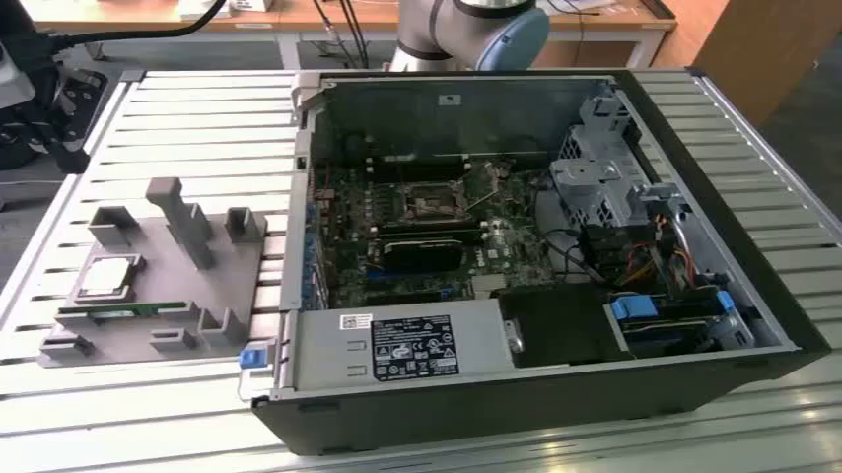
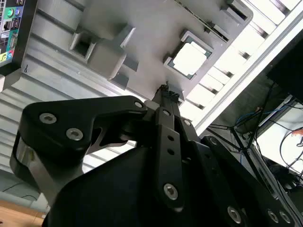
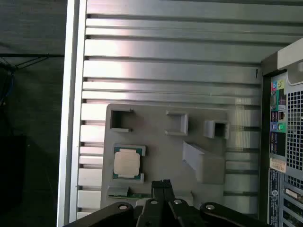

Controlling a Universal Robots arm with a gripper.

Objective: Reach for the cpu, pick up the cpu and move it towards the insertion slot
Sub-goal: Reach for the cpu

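The cpu (image 1: 108, 276) is a silvery square chip lying flat in a recess of the grey plastic tray (image 1: 165, 291), at the exterior view's left. Both wrist views look down on it: cpu (image 2: 189, 60), cpu (image 3: 128, 163). My black gripper (image 3: 161, 185) hangs above the tray, beside the chip and well clear of it, with its fingers together and nothing between them; the second wrist view shows the gripper (image 2: 164, 93) the same way. Inside the open computer case, the insertion slot (image 1: 428, 204) sits on the motherboard, a dark square framed in metal.
A thin green memory stick (image 1: 125, 312) lies in the tray beside the cpu. Upright grey tray posts (image 1: 184, 222) rise from the tray itself. The black case wall (image 1: 296, 246), power supply (image 1: 394, 345) and drive cage (image 1: 605, 187) surround the motherboard. The arm's base (image 1: 467, 30) stands behind the case.
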